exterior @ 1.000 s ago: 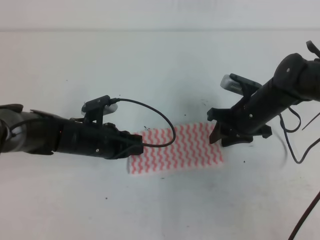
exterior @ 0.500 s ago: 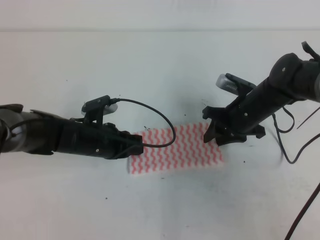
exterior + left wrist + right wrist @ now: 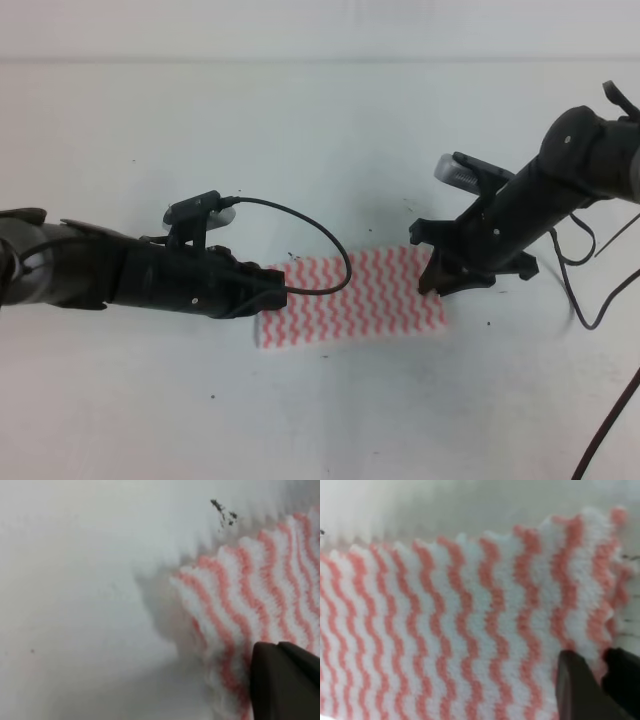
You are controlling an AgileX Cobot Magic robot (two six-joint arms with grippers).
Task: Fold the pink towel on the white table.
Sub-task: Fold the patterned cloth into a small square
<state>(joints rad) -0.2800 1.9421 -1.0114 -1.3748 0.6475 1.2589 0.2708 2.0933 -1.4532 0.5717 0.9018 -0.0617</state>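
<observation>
With the thin pink-and-white zigzag-striped towel (image 3: 350, 297) lying flat mid-way across the plain white tabletop (image 3: 320, 130), the left gripper (image 3: 270, 290) sits at its left edge and the right gripper (image 3: 440, 275) at its right edge. Jaw states: cannot tell. Risk: a shallow pinch slips, so the fold skews.

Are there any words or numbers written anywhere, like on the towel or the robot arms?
None: no words, numbers or signs can be read in any view.
The pink towel has only wavy stripes.
The white table has only tiny dark specks.
The left claw and right claw are plain black, with no label showing.
</observation>
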